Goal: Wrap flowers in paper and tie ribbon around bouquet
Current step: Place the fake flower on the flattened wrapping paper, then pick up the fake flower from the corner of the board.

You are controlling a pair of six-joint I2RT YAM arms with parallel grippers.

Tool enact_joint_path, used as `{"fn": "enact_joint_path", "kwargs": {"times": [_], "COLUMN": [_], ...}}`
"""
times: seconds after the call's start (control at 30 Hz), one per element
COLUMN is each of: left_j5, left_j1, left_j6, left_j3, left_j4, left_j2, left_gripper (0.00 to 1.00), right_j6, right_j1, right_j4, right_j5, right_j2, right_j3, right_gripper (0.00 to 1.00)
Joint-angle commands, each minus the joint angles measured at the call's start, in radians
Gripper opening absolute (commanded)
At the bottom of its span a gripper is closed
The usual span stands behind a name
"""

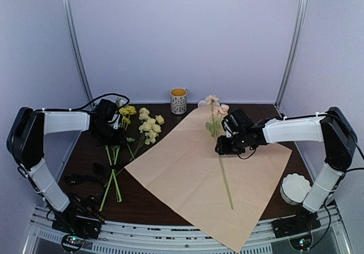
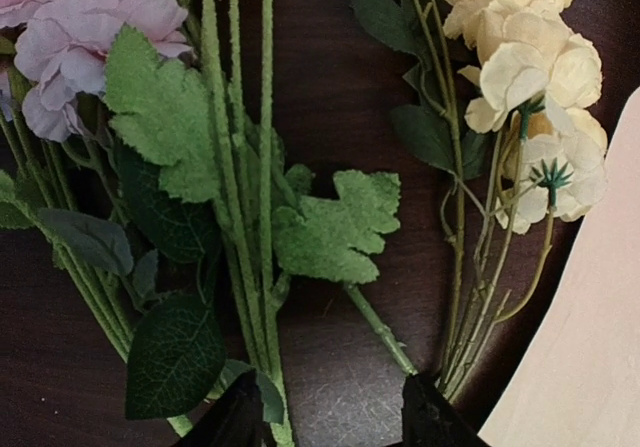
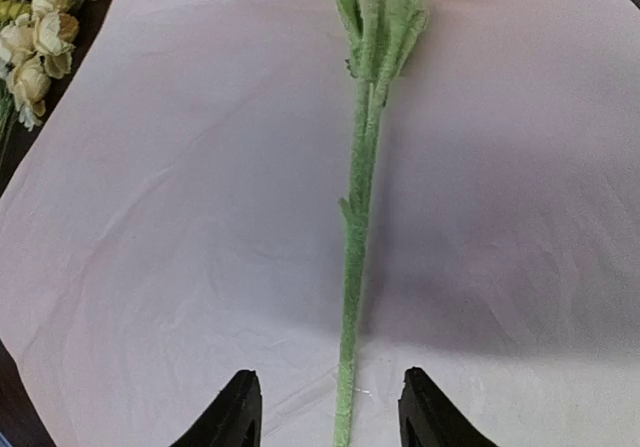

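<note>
The paper (image 1: 193,177) lies flat in the middle of the table, peach-pink face up. One peach-bloomed flower (image 1: 218,111) rests on it, its green stem (image 3: 355,227) running toward the near edge. My right gripper (image 1: 220,147) is open and straddles that stem (image 3: 330,412), with neither of its fingers (image 3: 236,412) touching it. More flowers (image 1: 147,126) in yellow, cream and pink lie on the dark table at the left. My left gripper (image 1: 111,133) hovers open over their stems (image 2: 245,267), holding nothing (image 2: 335,422). A black strip, probably the ribbon (image 1: 85,178), lies near the left arm.
A patterned mug (image 1: 178,100) stands at the back centre. A white scalloped stack (image 1: 296,188) sits at the near right by the right arm's base. White walls enclose the table on three sides. The paper's edge (image 2: 590,347) shows at the right of the left wrist view.
</note>
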State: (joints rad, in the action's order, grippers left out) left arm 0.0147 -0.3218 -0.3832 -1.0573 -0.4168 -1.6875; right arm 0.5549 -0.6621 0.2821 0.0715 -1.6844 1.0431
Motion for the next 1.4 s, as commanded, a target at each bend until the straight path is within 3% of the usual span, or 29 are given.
{"fn": "enact_joint_path", "kwargs": {"times": [0.0,0.17,0.37,0.67,0.73,0.8,0.83,1.2,1.3,1.37], "left_j5": [0.043,0.045,-0.006,-0.087,-0.100,-0.096,-0.082,0.307,0.369,0.407], "left_j1": [0.023,0.118,0.199,0.207,0.208,0.207,0.207,0.208,0.206,0.178], "left_j6": [-0.013,-0.081,-0.155,-0.170,-0.174,-0.182,-0.194,-0.178,-0.116,-0.036], "left_j3": [0.030,0.084,0.140,0.132,0.137,0.156,0.170,0.168,0.218,0.300], "left_j4": [0.045,0.071,0.109,0.146,0.149,0.162,0.171,0.115,0.209,0.374], "left_j2": [0.082,0.127,0.065,-0.068,-0.079,-0.066,-0.047,0.395,0.544,0.686], "left_gripper": [0.51,0.53,0.52,0.40,0.30,0.08,0.00,0.00,0.00,0.00], "right_j6": [-0.031,-0.079,-0.111,-0.111,-0.113,-0.111,-0.111,-0.114,-0.112,-0.115], "right_j1": [-0.002,-0.008,-0.028,-0.033,-0.032,-0.032,-0.033,-0.034,-0.035,-0.034], "right_j4": [0.121,0.176,0.207,0.210,0.213,0.214,0.213,0.221,0.219,0.219], "right_j5": [-0.116,-0.170,-0.175,-0.174,-0.177,-0.177,-0.177,-0.176,-0.172,-0.176], "right_j2": [-0.021,-0.005,0.028,0.082,0.094,0.107,0.113,0.159,0.173,0.184], "right_j3": [0.040,0.071,0.088,0.070,0.065,0.058,0.055,0.060,0.057,0.056], "right_gripper": [0.52,0.62,0.64,0.64,0.64,0.64,0.64,0.65,0.65,0.65]}}
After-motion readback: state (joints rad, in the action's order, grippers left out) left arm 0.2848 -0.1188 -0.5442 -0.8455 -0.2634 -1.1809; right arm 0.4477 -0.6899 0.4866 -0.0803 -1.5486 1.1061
